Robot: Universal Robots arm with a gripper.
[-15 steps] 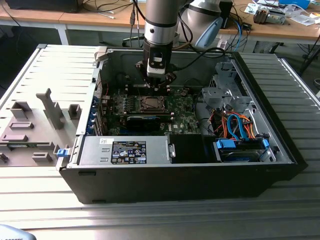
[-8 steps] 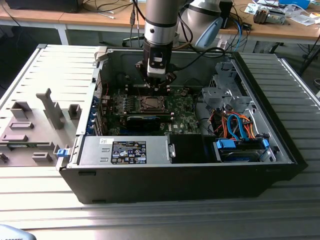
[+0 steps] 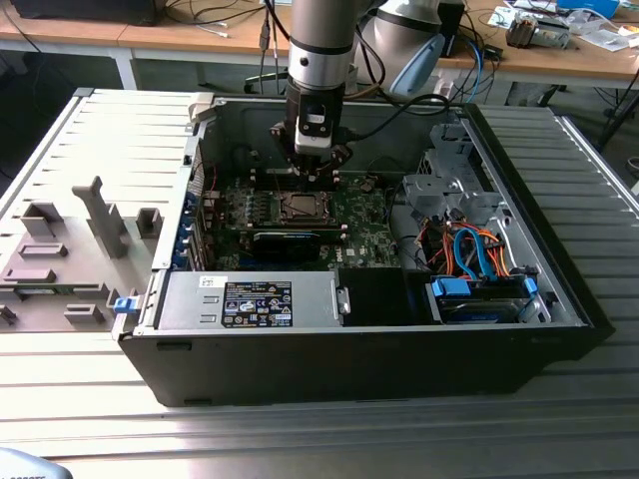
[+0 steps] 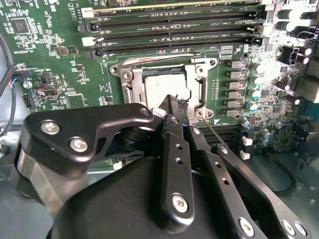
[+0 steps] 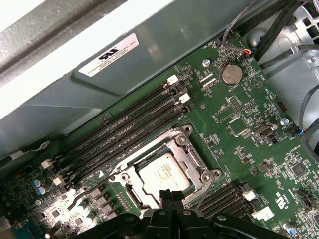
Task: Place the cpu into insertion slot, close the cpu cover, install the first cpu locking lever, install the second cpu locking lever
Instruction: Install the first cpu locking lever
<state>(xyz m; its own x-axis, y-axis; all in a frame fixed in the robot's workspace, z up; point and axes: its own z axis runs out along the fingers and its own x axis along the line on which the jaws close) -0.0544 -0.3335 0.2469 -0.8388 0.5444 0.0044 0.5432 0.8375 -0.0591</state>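
Exterior view: open black PC case (image 3: 559, 299) lies on a slatted metal table (image 3: 300, 439); grey fixture blocks (image 3: 60, 249) sit on the table at the exterior view's left. Wooden desks (image 3: 180, 35) with cables run along the back. Arm (image 3: 321, 50) comes straight down into the case. Green motherboard (image 3: 359, 225) lies flat on the case floor, silver power supply (image 3: 250, 299) with a dark printed label in front of it, orange and blue cables (image 3: 479, 254) at the exterior view's right.

Gripper (image 3: 316, 172) hangs just above the socket's rear edge. In both wrist views the black fingers (image 4: 172, 112) meet at the tips, pinched together, nothing between them; the tips sit at the socket rim by a corner screw.

Slot (image 5: 164, 172) sits beside four long black memory slots (image 5: 124, 132). Cover (image 4: 127, 82) lies flat down over the slot, framing the cpu (image 4: 159, 89), which is seated inside and shows through the window. A thin wire lever (image 4: 212, 132) slants away from the socket corner near the fingertips.

White sticker (image 5: 107, 55) on the case wall and a round coin battery (image 5: 231, 74) appear in the first wrist view. Board silkscreen is too small to make out.
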